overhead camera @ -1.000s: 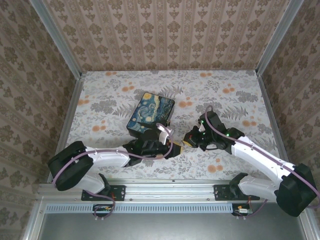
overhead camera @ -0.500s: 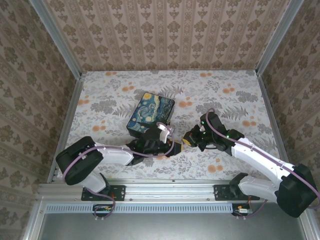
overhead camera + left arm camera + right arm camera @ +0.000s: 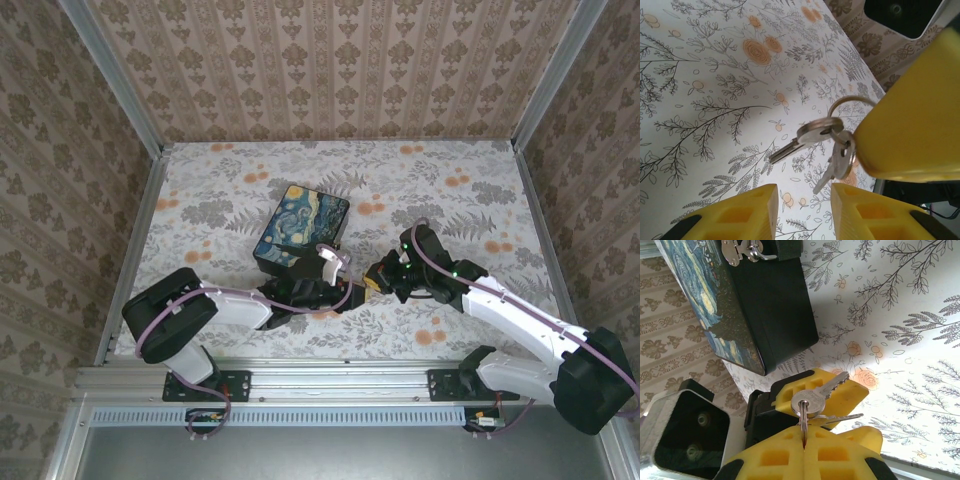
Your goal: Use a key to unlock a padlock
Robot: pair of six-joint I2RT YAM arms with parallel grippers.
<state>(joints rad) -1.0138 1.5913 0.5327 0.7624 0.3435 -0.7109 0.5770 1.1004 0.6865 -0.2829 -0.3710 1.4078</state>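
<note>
My right gripper (image 3: 804,440) is shut on a metal ring from which two or three small silver keys hang. One key (image 3: 821,390) points up and right, another (image 3: 842,418) lies flatter. In the left wrist view the same key (image 3: 807,136) and a second key (image 3: 836,169) dangle off the right gripper's yellow finger (image 3: 912,115). My left gripper (image 3: 804,200) is open just below them, with nothing between its fingers. From above, the left gripper (image 3: 343,296) and the right gripper (image 3: 373,282) nearly touch. The padlock is hidden.
The swirl-painted box (image 3: 302,228) stands just behind the grippers, and its dark side (image 3: 772,305) and silver latch (image 3: 742,251) are close in the right wrist view. The floral table (image 3: 450,200) has free room to the right and back.
The left arm's shoulder and elbow have swung to the right, while its gripper stayed by the keys. The right gripper has barely moved.
</note>
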